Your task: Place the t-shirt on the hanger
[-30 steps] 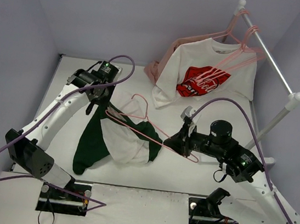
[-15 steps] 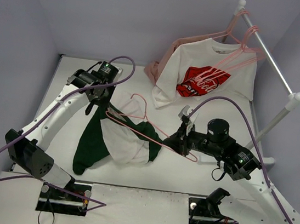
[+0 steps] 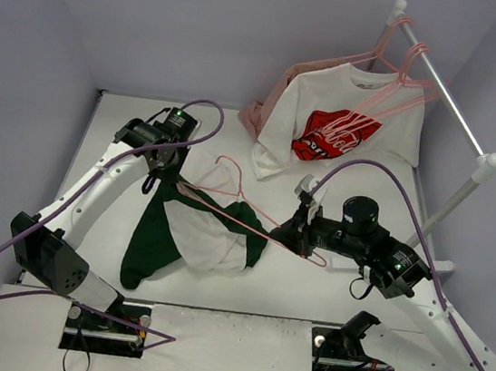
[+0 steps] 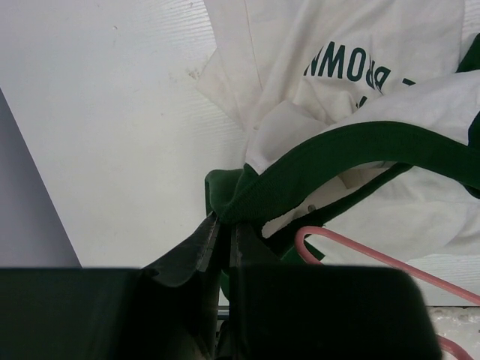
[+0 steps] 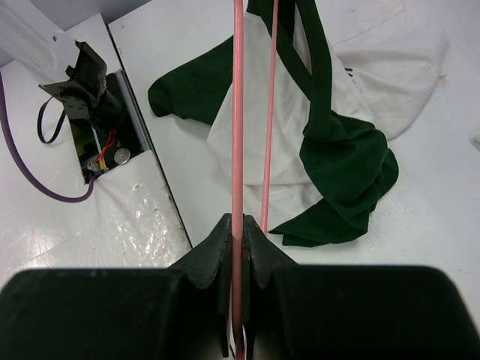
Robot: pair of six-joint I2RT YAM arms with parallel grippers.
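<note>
The green and white t-shirt [image 3: 191, 233] lies bunched on the table, its upper part lifted at the left. My left gripper [image 3: 169, 173] is shut on the t-shirt's dark green collar band [image 4: 315, 161]. My right gripper [image 3: 285, 236] is shut on the bottom bar of the pink hanger [image 3: 227, 203], which reaches left with one end inside the shirt's neck opening. In the right wrist view the hanger [image 5: 238, 112] runs straight up from the jaws over the t-shirt [image 5: 330, 150]. In the left wrist view the hanger's [image 4: 360, 251] pink end shows under the collar.
A rail [image 3: 447, 97] at the back right carries a white t-shirt with a red logo [image 3: 343, 125], a pale pink garment [image 3: 262, 114] and spare pink hangers [image 3: 403, 50]. Purple cables loop over both arms. Grey walls close in the table.
My left gripper has hardly moved. The right gripper and hanger have hardly moved either.
</note>
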